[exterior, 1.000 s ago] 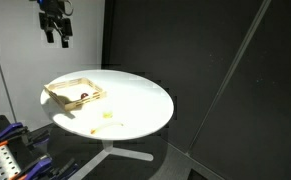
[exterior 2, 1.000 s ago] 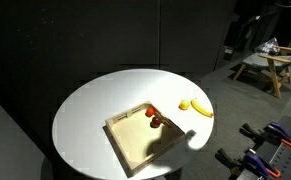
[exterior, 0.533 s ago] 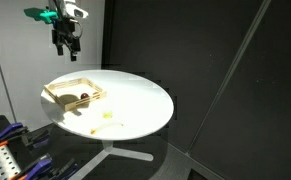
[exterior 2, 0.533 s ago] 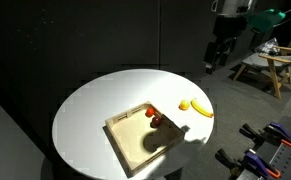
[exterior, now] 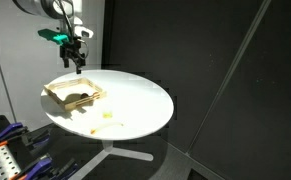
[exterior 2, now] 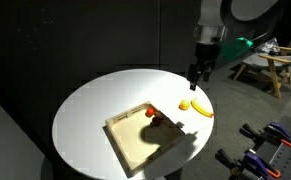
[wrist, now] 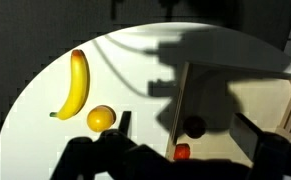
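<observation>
Round table (exterior 2: 90, 105) carries a tray (exterior 2: 135, 145) set toward one edge. Two small fruits (exterior 2: 153, 116) lie close together in one corner of the tray. Banana (exterior 2: 197, 109) and round fruit (exterior 2: 184, 103) lie side by side on the table, just outside that corner, near the table's edge. Gripper (exterior 2: 195, 78) hangs above the table, touching nothing

arm (exterior 2: 213, 20): rounded links, light grey-white shells. teal-green bracket (exterior 2: 247, 42) sits at the wrist end. gripper (exterior 2: 194, 84): all black, two slim fingers on a boxy body. wrist view shows it only as a dark, blurred bulk along the bottom edge.
</observation>
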`<state>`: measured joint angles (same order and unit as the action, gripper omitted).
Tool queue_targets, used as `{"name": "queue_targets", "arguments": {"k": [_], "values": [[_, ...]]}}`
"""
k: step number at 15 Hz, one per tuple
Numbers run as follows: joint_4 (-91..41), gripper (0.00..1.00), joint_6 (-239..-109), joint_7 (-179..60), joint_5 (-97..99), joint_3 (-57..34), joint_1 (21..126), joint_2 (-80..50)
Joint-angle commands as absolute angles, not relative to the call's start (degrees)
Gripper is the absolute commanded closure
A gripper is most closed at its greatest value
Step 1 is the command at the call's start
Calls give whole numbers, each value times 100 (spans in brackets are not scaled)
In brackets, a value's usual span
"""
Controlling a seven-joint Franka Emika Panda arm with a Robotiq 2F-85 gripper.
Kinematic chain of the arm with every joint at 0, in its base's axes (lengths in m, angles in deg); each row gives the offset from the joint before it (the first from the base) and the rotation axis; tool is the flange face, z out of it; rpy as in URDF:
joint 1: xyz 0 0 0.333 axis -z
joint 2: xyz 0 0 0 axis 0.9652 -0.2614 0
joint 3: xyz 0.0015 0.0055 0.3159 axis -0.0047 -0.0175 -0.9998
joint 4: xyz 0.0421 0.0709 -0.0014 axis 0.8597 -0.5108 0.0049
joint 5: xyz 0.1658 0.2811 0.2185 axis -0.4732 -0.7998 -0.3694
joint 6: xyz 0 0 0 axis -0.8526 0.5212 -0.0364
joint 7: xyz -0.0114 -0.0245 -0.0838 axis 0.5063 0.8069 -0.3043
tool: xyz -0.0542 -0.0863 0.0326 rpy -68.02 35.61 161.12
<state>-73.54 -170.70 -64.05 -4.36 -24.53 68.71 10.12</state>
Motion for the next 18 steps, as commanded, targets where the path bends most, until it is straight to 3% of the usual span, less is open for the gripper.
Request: {"name": "queue_targets", "arguments": {"k": [1,18], "values": [[-7079,0,-17299,-6469,-417,-2445,6825,458],[-6327,0,-17858,-7194,186,-2298,6445,-1133]]}}
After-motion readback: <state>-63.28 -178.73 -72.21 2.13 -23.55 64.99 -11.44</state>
